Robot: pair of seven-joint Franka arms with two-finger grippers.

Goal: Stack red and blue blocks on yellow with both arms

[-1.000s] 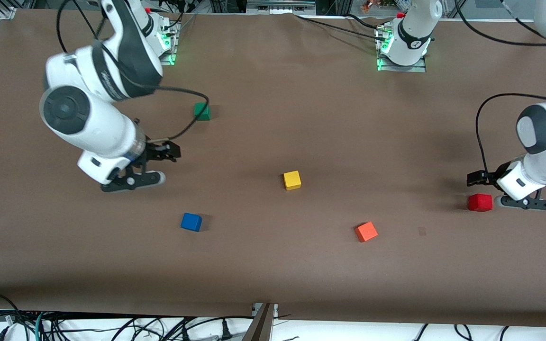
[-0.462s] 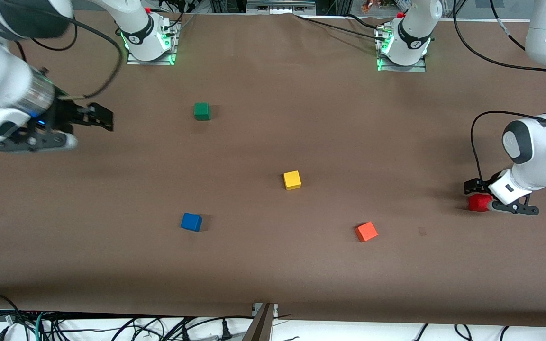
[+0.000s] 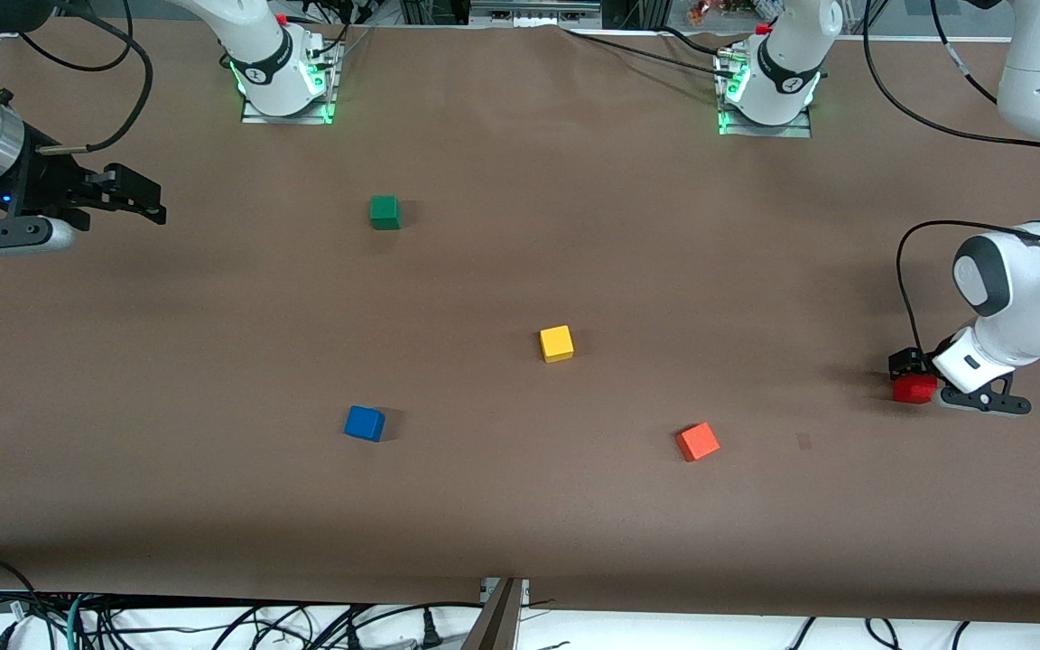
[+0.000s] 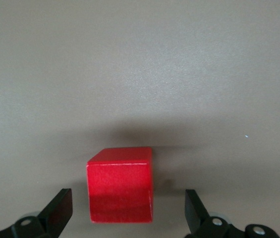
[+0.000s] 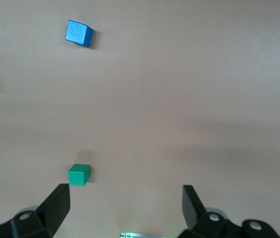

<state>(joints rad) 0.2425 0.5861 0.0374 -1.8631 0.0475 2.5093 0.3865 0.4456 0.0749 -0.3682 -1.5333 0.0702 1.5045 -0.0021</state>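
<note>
Since the earlier frames, the right arm has swung away from the middle of the table, and its right gripper [image 3: 91, 212] now hangs open and empty over the right arm's end of the table, waiting. The left gripper [image 3: 922, 384] has come down around the red block [image 3: 914, 389] at the left arm's end; its fingers stand spread on either side of the cube, not yet clamped. Judged from this, the left arm is at the grasp step for the first block, and no stacking is done.

Nearest the front camera lies the orange cube [image 3: 697, 441], then the blue block [image 3: 364, 422] toward the right arm's end, untouched. The red block sits slightly farther back, flat on the brown table [image 3: 520, 524]. Farther still, near the middle, rests the yellow cube [image 3: 556, 343], bare on top. The green cube [image 3: 385, 212] lies farthest.

All cubes look matte, square-edged and of like size. In the left wrist view the red block [image 4: 120, 184] sits between the fingers [image 4: 55, 212], nearer one of them.
</note>
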